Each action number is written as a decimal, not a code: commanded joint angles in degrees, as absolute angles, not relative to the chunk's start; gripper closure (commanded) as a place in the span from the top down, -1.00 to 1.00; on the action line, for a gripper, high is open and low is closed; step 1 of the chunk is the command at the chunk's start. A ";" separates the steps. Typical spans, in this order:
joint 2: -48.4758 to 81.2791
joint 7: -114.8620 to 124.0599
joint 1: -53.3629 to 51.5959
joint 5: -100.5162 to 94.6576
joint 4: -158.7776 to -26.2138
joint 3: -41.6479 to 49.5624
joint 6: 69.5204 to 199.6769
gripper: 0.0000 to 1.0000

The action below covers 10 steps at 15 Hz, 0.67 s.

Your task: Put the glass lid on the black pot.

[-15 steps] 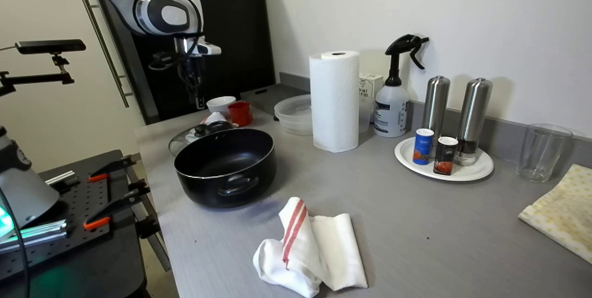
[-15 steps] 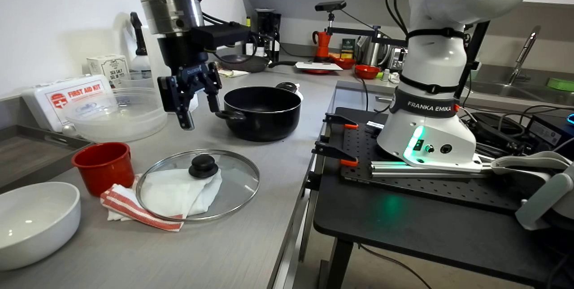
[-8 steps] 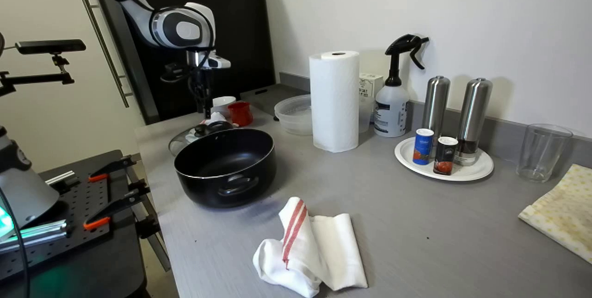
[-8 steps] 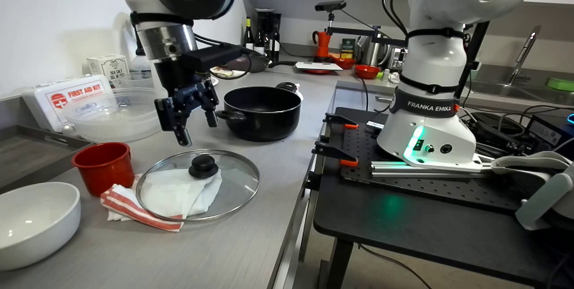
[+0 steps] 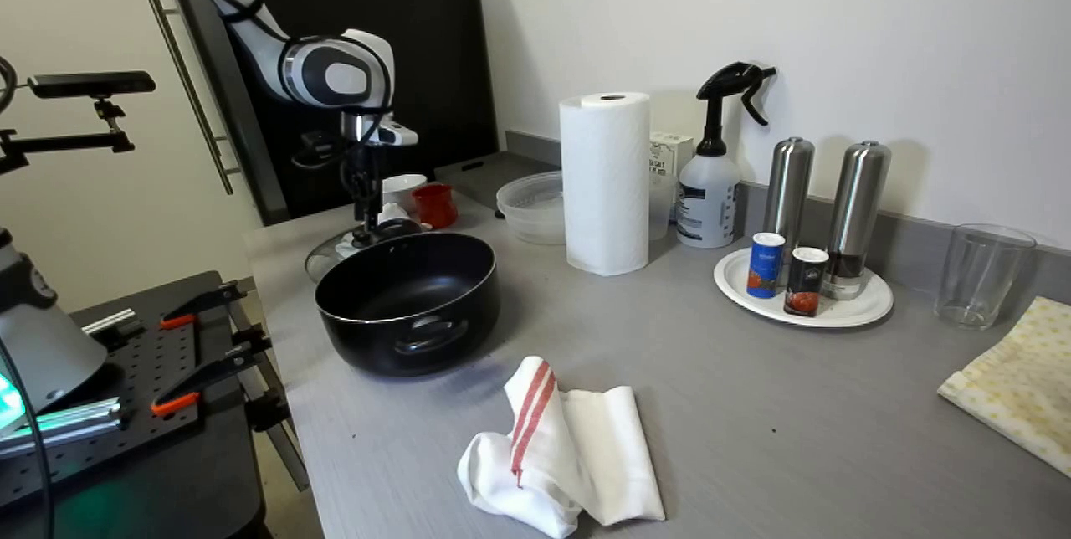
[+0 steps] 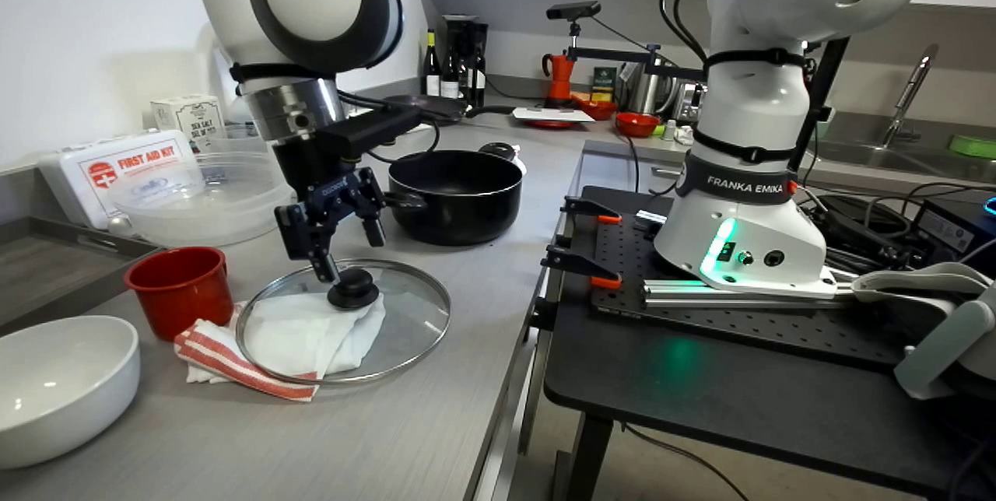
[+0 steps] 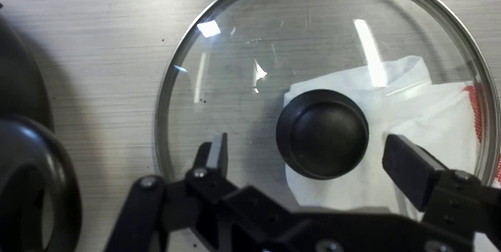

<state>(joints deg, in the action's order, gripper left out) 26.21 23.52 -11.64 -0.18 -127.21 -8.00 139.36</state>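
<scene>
Holds the gripper (image 6: pixel 354 258) spread wide apart over or around (unclear which) the black knob (image 7: pixel 323 134) of the glass lid (image 6: pixel 401 330), lying partly over a red-striped dish towel (image 6: pixel 226 357) near the black pot (image 6: pixel 459 213) and red mug (image 6: pixel 180 295).

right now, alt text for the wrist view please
Open claw over the glass lid, the black knob ungripped between its fingers. Red-and-white cloth shows through the glass; part of the black pot appears at frame left.
</scene>
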 commanded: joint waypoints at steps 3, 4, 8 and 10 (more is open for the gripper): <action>26.66 21.92 -13.10 2.59 -127.79 -7.85 140.47 1.00; 26.84 21.83 -13.15 2.77 -127.58 -7.86 140.46 0.93; 27.08 21.31 -13.06 3.63 -127.26 -8.04 140.17 0.23; 27.09 20.83 -12.97 4.08 -127.20 -8.13 140.11 -0.09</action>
